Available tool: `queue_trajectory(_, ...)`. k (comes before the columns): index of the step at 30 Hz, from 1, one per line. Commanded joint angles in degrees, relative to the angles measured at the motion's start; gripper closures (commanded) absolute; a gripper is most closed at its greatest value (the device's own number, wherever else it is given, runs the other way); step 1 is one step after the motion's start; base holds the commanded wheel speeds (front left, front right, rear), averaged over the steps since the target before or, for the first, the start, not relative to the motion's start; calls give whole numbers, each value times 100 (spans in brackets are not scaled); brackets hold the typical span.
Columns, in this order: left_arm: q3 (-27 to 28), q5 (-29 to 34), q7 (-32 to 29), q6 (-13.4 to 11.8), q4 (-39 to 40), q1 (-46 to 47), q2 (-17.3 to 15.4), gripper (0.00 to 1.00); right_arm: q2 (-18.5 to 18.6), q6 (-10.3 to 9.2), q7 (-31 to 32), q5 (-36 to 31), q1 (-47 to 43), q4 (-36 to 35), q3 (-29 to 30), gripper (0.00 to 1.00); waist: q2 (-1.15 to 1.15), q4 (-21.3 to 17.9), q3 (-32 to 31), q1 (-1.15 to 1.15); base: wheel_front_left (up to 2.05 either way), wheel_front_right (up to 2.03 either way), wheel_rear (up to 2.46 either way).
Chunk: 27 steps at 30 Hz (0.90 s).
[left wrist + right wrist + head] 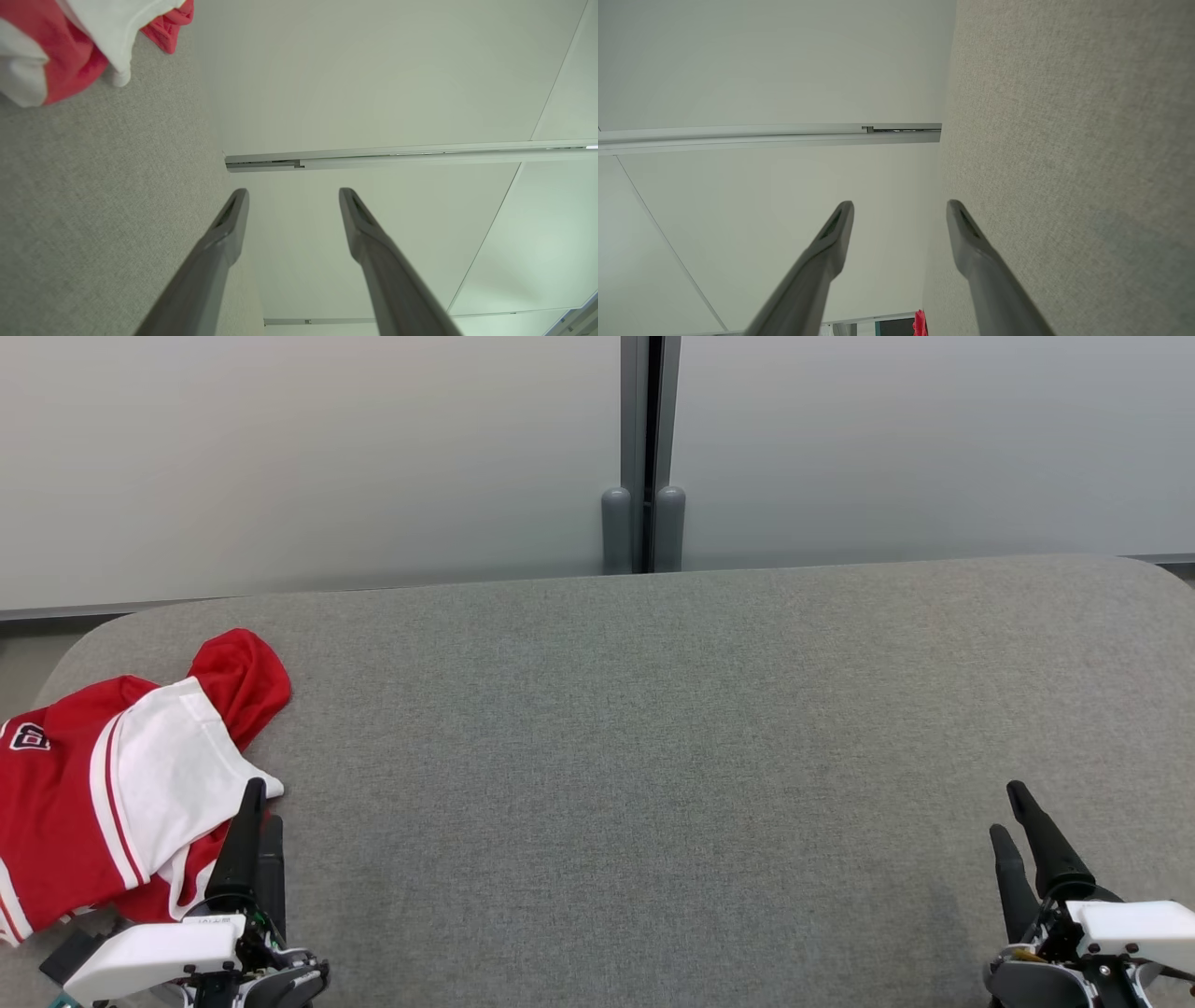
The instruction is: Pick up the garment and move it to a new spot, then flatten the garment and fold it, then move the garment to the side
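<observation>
The garment is red and white with a small badge, and lies crumpled at the left end of the grey fabric-covered table. Part of it hangs over the left edge. My left gripper rests at the garment's right side with its fingers open and nothing between them. The left wrist view has the garment at the upper left, away from the open left gripper. My right gripper stands open at the table's lower right, holding nothing. In the right wrist view the open right gripper is over the table.
Pale frosted wall panels rise behind the table's far edge, joined by a dark grey post at the middle. The table has rounded far corners. Grey cloth stretches bare between the two grippers.
</observation>
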<state>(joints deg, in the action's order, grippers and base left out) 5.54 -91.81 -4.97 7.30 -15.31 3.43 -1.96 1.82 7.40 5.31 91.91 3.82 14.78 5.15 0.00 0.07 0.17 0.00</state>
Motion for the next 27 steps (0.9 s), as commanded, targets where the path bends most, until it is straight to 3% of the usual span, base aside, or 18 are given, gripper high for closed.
queue_trajectory(1, -23, 59, 47, -10, 157, 138, -47, 0, 47, 7, -69, -74, 110, -170, -35, 0, 0, 3, 0, 0, 0, 0, 0)
queue_trajectory(17, -273, 962, 467, -197, 647, 139, -61, 0, 64, 8, -502, -710, 113, -635, -334, 0, 0, 26, -5, 0, 0, 0, 0)
queue_trajectory(27, -471, 2032, 693, -381, 855, 111, -69, 0, 126, 9, -729, -1853, 108, -850, -513, 0, 0, 48, -18, 0, 0, 0, 0)
